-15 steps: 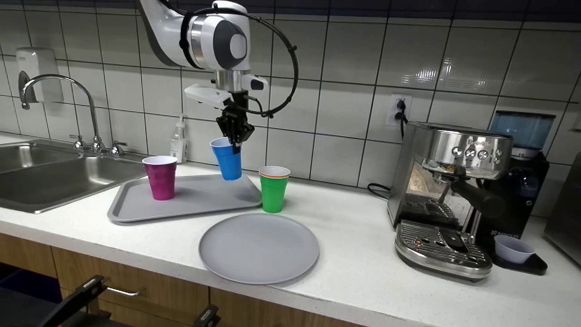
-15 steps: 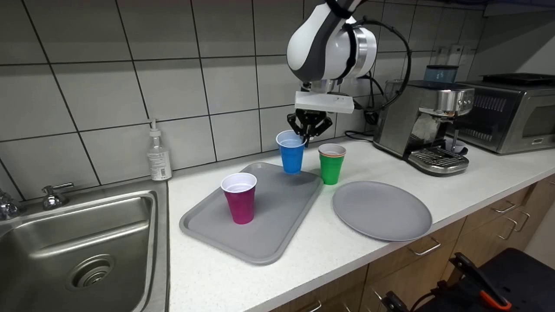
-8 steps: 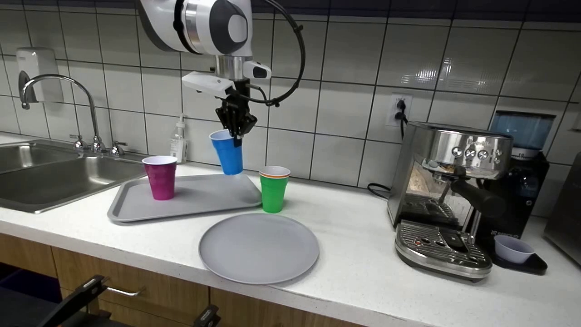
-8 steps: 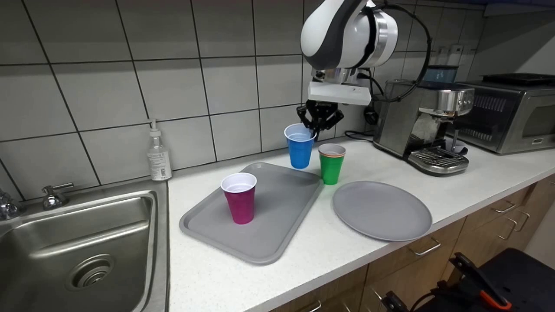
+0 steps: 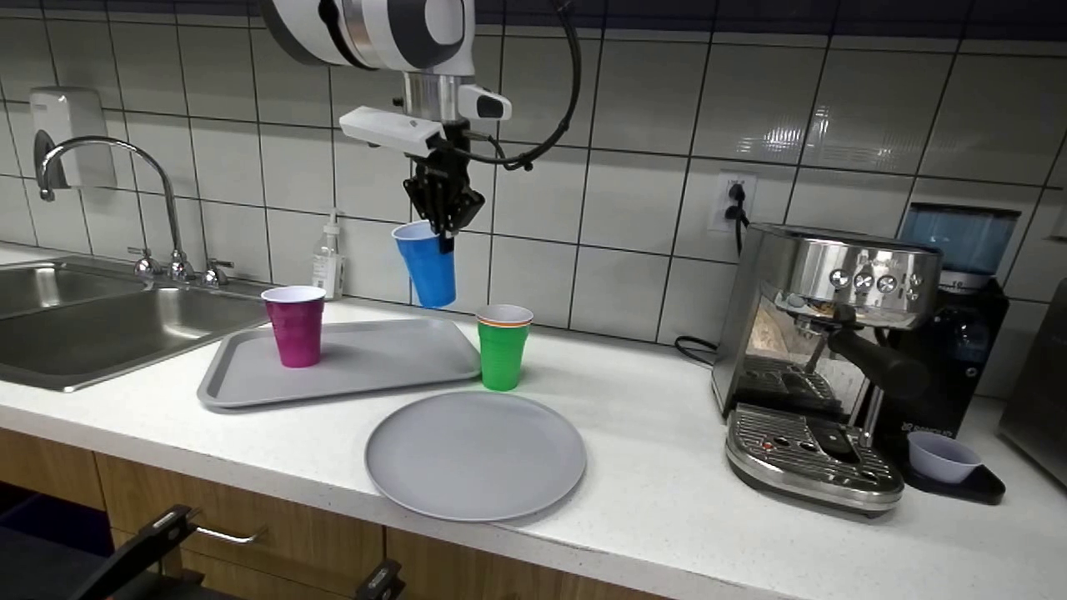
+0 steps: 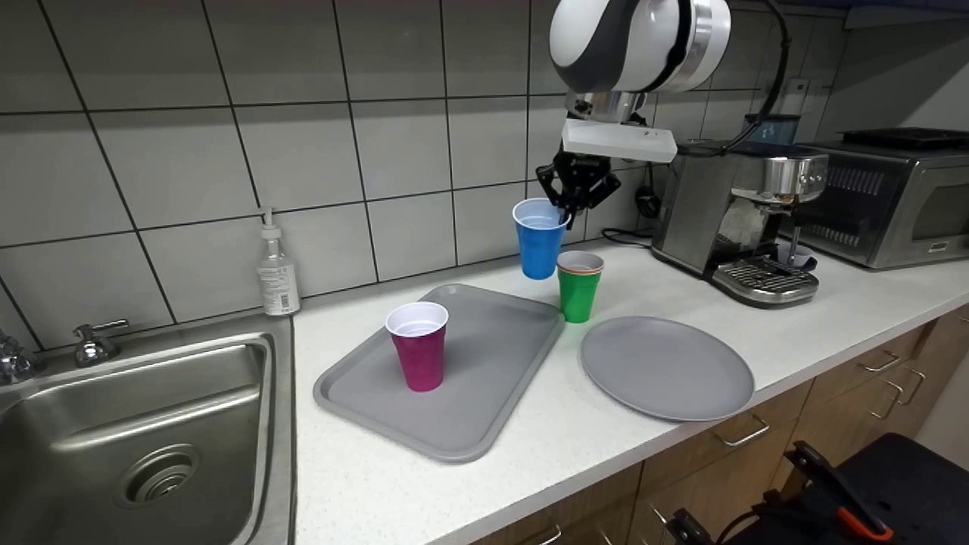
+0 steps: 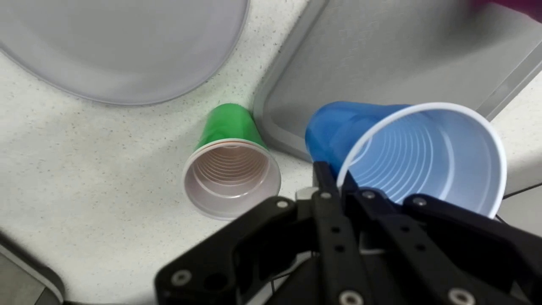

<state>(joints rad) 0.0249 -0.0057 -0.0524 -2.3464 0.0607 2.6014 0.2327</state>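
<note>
The tapered blue plastic cup [image 5: 427,271] hangs tilted in the air near the upright, green-sided plastic cup stack [image 5: 502,358], its wall clamped at the rim by my black two-fingered gripper [image 7: 333,174]. I reckon this one-sided pinch could let it pivot and knock the stack; my white-and-grey jointed arm [image 6: 651,45] reaches down from overhead, wrist near vertical.

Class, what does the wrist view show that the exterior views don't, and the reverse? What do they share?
Only the wrist view: the rings inside the blue cup and the green cup stack. Only the exterior views: the sink, the pump bottle and the whole magenta cup; the wrist view catches only part. Shared: the gripper pinching the blue cup's wall, the green cup stack, the gray tray and the round plate.
</note>
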